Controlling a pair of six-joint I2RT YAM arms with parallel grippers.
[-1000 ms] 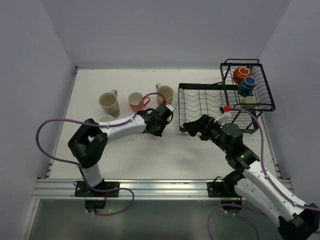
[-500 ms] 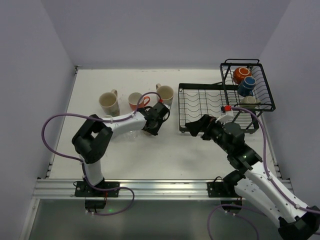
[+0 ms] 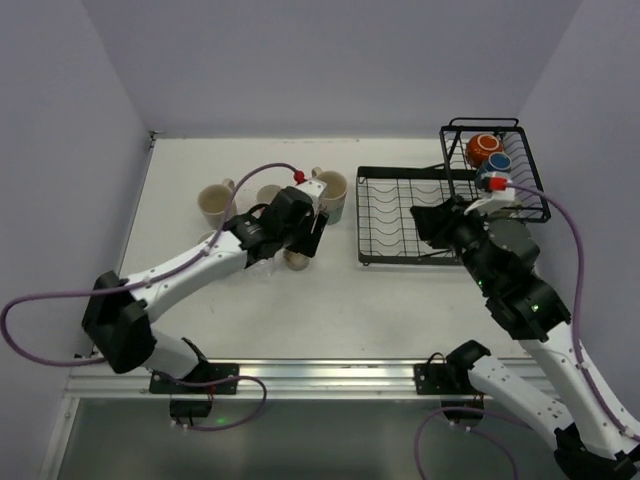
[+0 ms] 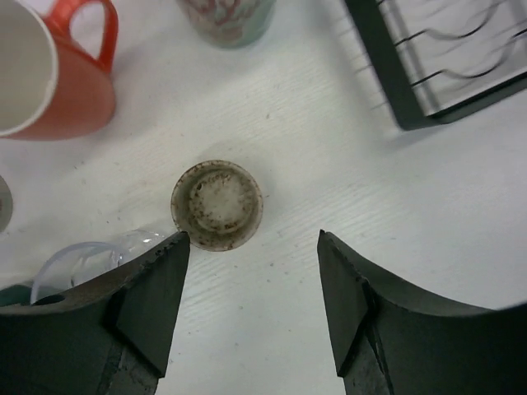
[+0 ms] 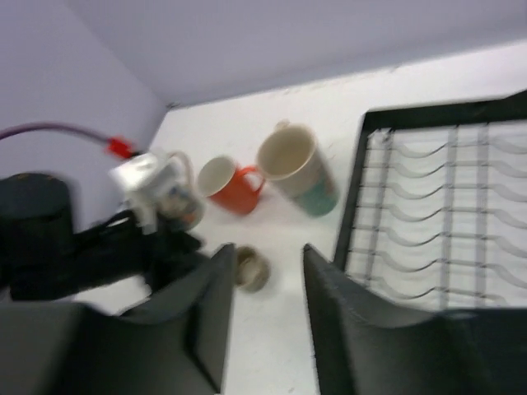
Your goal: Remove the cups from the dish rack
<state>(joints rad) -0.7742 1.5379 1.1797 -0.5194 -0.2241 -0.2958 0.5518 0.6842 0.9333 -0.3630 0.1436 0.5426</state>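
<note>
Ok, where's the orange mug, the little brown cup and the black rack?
orange mug [image 4: 82, 95]: left wrist view, on its orange side by the handle.
little brown cup [image 4: 217, 205]: left wrist view, middle of its round speckled face.
black rack [image 3: 360, 215]: top view, on the flat tray's left rim.

On the table [image 3: 300, 320] cups [image 3: 331, 188] stand left of the dish rack [image 3: 361, 215] — three more in its raised basket [image 3: 482, 122].
</note>
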